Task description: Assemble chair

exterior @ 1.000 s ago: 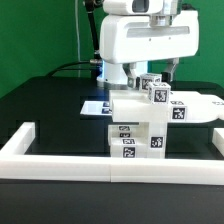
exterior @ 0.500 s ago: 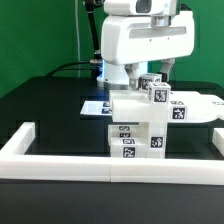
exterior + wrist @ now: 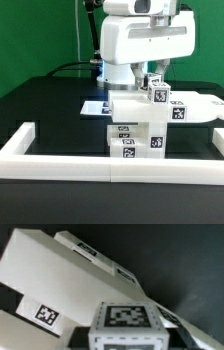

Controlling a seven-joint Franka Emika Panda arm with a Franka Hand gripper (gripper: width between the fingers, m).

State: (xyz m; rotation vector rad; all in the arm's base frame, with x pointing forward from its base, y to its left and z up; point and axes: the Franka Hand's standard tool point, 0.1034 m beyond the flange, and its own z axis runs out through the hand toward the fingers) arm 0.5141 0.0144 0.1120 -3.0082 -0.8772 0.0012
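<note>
Going from the exterior view's left, the marker board [image 3: 96,106] lies flat on the black table [image 3: 45,105], just behind and to the left of the chair [image 3: 140,125]. The chair, a stack of chunky white tagged blocks, stands right up against the far side of the low white border rail [image 3: 100,162], near the middle of its long run.

Over the last second almost nothing about the chair has moved. Only the small tagged block [image 3: 157,92] on top of it seems to have shifted a hair and sits a touch tilted, with the arm's white body [image 3: 148,42] holding its place above. I'd judge this a new grasp of that top piece, to twist it on, so the build looks partway done.

The gripper [image 3: 155,74] is mostly swallowed by the arm's housing and the block beneath it, but its fingers are now clamped on that block. The wrist view shows a tagged cube face [image 3: 128,315] close up and long white chair pieces [image 3: 60,272], blurred, with the black fingertips visible on both sides of the cube. The chair's right side is cut off by the frame's edge.
</note>
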